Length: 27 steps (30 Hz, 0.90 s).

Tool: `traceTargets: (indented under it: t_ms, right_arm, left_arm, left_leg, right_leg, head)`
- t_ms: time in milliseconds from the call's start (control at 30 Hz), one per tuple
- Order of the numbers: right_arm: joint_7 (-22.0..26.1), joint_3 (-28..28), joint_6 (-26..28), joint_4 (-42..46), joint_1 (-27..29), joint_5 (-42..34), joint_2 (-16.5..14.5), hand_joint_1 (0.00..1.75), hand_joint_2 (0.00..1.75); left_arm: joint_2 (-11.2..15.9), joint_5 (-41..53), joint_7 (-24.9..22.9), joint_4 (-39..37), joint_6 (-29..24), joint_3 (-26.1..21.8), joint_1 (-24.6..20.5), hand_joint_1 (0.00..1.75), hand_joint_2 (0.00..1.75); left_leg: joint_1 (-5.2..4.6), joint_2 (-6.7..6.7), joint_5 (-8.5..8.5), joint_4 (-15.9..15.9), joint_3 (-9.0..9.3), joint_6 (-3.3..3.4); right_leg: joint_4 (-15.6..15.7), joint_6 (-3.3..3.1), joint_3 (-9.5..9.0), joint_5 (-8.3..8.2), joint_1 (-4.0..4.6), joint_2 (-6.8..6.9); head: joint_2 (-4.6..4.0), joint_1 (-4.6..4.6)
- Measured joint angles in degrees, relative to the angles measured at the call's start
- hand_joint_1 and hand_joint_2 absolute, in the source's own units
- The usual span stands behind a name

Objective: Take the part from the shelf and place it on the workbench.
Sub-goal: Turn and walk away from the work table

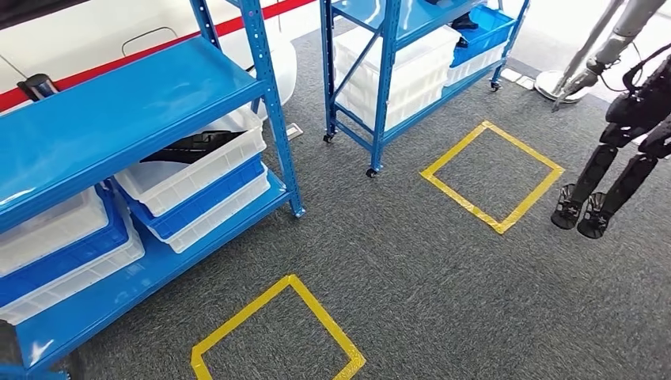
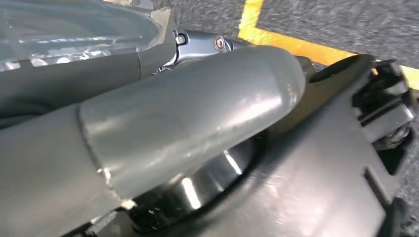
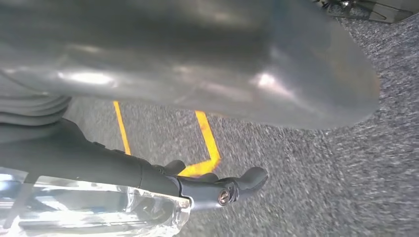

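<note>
In the left wrist view my left hand (image 2: 163, 128) has its thick grey thumb in front of my own black leg; the hand is open and holds nothing. Black parts (image 1: 194, 146) lie in a white bin (image 1: 229, 162) under the top board of the near blue shelf (image 1: 119, 111). My right hand (image 3: 197, 59) hangs over the carpet with its dark fingers (image 3: 222, 190) stretched out and nothing between them and the thumb.
White and blue bins fill the near shelf's lower level. A second blue shelf (image 1: 388, 47) stands further back. Two yellow tape squares (image 1: 494, 174) (image 1: 277, 332) mark the grey carpet. Another robot's dark legs (image 1: 601, 190) stand at the far right.
</note>
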<state>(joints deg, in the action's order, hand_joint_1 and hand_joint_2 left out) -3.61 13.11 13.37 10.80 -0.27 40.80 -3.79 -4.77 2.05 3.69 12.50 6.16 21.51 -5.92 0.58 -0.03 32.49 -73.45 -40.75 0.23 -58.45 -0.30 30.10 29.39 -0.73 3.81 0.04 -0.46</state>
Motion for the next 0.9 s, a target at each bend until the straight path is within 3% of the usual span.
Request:
traceTargets:
  t_ms: [33, 100, 167, 233, 267, 300, 367, 433, 467, 500, 533, 600, 667, 733, 767, 833, 900]
  right_arm:
    - [0.01, 0.01, 0.01, 0.01, -0.07, 0.04, -0.02, 0.00, 0.00]
    - [0.03, 0.01, 0.02, 0.02, -0.20, 0.22, -0.14, 0.00, 0.00]
    - [0.07, 0.03, 0.03, 0.02, -0.34, 0.47, -0.22, 0.00, 0.00]
    - [0.09, 0.05, 0.04, 0.06, -0.50, 0.62, -0.26, 0.00, 0.00]
    - [0.09, 0.05, 0.05, 0.10, -0.57, 0.66, -0.27, 0.00, 0.00]
    - [0.10, 0.05, 0.07, 0.14, -0.54, 0.68, -0.28, 0.00, 0.00]
    - [0.11, 0.07, 0.07, 0.17, -0.36, 0.71, -0.25, 0.00, 0.00]
    - [0.11, 0.12, 0.07, 0.17, -0.10, 0.75, -0.18, 0.00, 0.00]
    - [0.11, 0.17, 0.07, 0.17, -0.02, 0.80, -0.12, 0.00, 0.00]
    - [0.11, 0.23, 0.07, 0.17, 0.02, 0.85, -0.05, 0.00, 0.00]
    - [0.12, 0.28, 0.07, 0.17, 0.03, 0.92, 0.01, 0.00, 0.00]
    - [0.14, 0.37, 0.05, 0.17, -0.01, 1.00, 0.06, 0.00, 0.00]
    - [0.20, 0.42, 0.03, 0.17, -0.12, 1.03, 0.04, 0.00, 0.00]
    - [0.24, 0.47, 0.02, 0.19, -0.25, 1.00, 0.03, 0.00, 0.00]
    - [0.24, 0.51, 0.01, 0.19, -0.29, 0.97, 0.03, 0.00, 0.00]
    - [0.26, 0.68, 0.01, 0.19, -0.25, 0.95, -0.01, 0.00, 0.00]
    - [0.27, 0.87, 0.01, 0.19, -0.08, 0.93, -0.01, 0.00, 0.00]
  left_arm:
    - [0.01, 0.09, 0.13, 0.01, -0.01, 0.00, 0.05, 0.00, 0.00]
    - [0.04, 0.29, 0.62, 0.07, -0.03, 0.00, -0.16, 0.00, 0.00]
    - [0.08, 0.47, 1.17, 0.17, 0.09, 0.00, -0.47, 0.00, 0.00]
    - [0.08, 0.68, 1.45, 0.22, 0.31, 0.01, -0.46, 0.00, 0.00]
    - [0.04, 0.77, 1.50, 0.22, 0.39, 0.01, -0.34, 0.00, 0.00]
    - [0.01, 0.81, 1.55, 0.23, 0.44, 0.02, -0.26, 0.00, 0.00]
    - [-0.09, 0.83, 1.68, 0.25, 0.50, 0.02, -0.31, 0.00, 0.00]
    - [-0.13, 0.83, 1.80, 0.27, 0.75, 0.02, -0.37, 0.00, 0.00]
    - [-0.14, 0.83, 1.83, 0.28, 0.92, 0.02, -0.28, 0.00, 0.00]
    - [-0.15, 0.83, 1.84, 0.28, 1.09, 0.02, -0.18, 0.00, 0.00]
    - [-0.15, 0.83, 1.84, 0.28, 1.24, 0.02, -0.11, 0.00, 0.00]
    - [-0.12, 0.82, 1.84, 0.28, 1.42, 0.02, -0.10, 0.00, 0.00]
    - [-0.07, 0.81, 1.85, 0.30, 1.49, 0.02, -0.09, 0.00, 0.00]
    - [0.07, 0.81, 1.86, 0.30, 1.37, 0.02, 0.01, 0.00, 0.00]
    - [0.13, 0.81, 1.86, 0.30, 1.28, 0.02, 0.07, 0.00, 0.00]
    - [0.21, 0.82, 1.86, 0.30, 1.13, 0.03, 0.08, 0.00, 0.00]
    - [0.15, 0.84, 1.93, 0.31, 1.05, 0.04, -0.10, 0.00, 0.00]
  left_leg:
    - [-0.09, 0.47, -1.70, 3.27, 1.83, 0.34]
    - [-0.66, 3.25, -4.27, 11.00, 6.01, 1.28]
    - [-1.31, 4.79, -4.82, 14.50, 7.66, 1.93]
    - [-1.34, 3.33, -5.17, 14.94, 7.62, 2.28]
    - [-1.17, 2.65, -5.53, 15.39, 7.79, 2.46]
    - [-0.90, 1.97, -5.97, 15.82, 7.94, 2.73]
    - [-0.54, 0.53, -6.57, 16.30, 8.00, 3.05]
    - [-0.42, -1.27, -6.75, 16.28, 7.81, 3.14]
    - [-0.36, -2.22, -6.79, 16.25, 7.79, 3.07]
    - [-0.27, -3.20, -6.83, 16.20, 7.80, 2.94]
    - [-0.14, -4.16, -6.84, 16.09, 7.82, 2.74]
    - [-0.03, -5.86, -6.67, 15.59, 7.61, 2.03]
    - [-0.21, -7.02, -6.50, 15.20, 7.22, 1.25]
    - [-0.15, -7.86, -6.66, 15.22, 6.88, 0.73]
    - [-0.06, -7.41, -6.56, 14.99, 6.65, 0.53]
    - [0.00, -4.58, -4.77, 12.06, 5.24, 0.17]
    - [-0.03, -1.33, -0.90, 4.66, 1.67, -0.16]
  right_leg:
    - [0.00, -0.06, -0.08, 0.05, 0.12, 0.69]
    - [0.01, -0.05, -0.27, 0.21, 0.47, 1.95]
    - [0.04, 0.19, -0.40, 0.40, 0.72, 3.15]
    - [0.13, 0.60, -0.57, 0.57, 0.84, 4.12]
    - [-0.18, 0.85, -0.54, 0.84, 0.81, 3.44]
    - [-1.31, 0.96, -0.09, 1.56, 0.79, 1.93]
    - [-6.91, 0.93, 2.43, 4.32, 0.46, -1.92]
    - [-14.04, 1.02, 5.88, 6.98, 0.17, -3.35]
    - [-15.55, 1.40, 6.70, 7.12, 0.00, -3.47]
    - [-14.95, 1.98, 6.58, 6.34, -0.18, -3.56]
    - [-11.96, 2.68, 5.34, 4.68, -0.47, -3.87]
    - [-3.97, 3.70, 1.99, 1.34, -1.08, -6.07]
    - [-0.32, 3.35, 0.51, 0.06, -1.19, -7.46]
    - [-0.32, 2.36, 0.36, -0.15, -1.09, -6.40]
    - [-0.28, 1.97, 0.21, -0.29, -1.13, -5.83]
    - [-0.19, 1.10, 0.24, -0.46, -1.13, -4.51]
    - [-0.18, 0.50, 0.34, -0.35, -0.74, -2.96]
  head:
    - [0.00, -0.01]
    - [0.00, 0.02]
    - [0.00, 0.06]
    - [0.00, 0.03]
    - [0.00, 0.07]
    - [0.00, 0.09]
    - [0.00, 0.26]
    - [0.00, 0.36]
    - [0.00, 0.36]
    - [0.00, 0.36]
    - [0.00, 0.35]
    - [0.00, 0.54]
    - [0.00, 0.68]
    - [0.00, 0.57]
    - [0.00, 0.50]
    - [0.00, 0.19]
    - [0.00, -0.14]
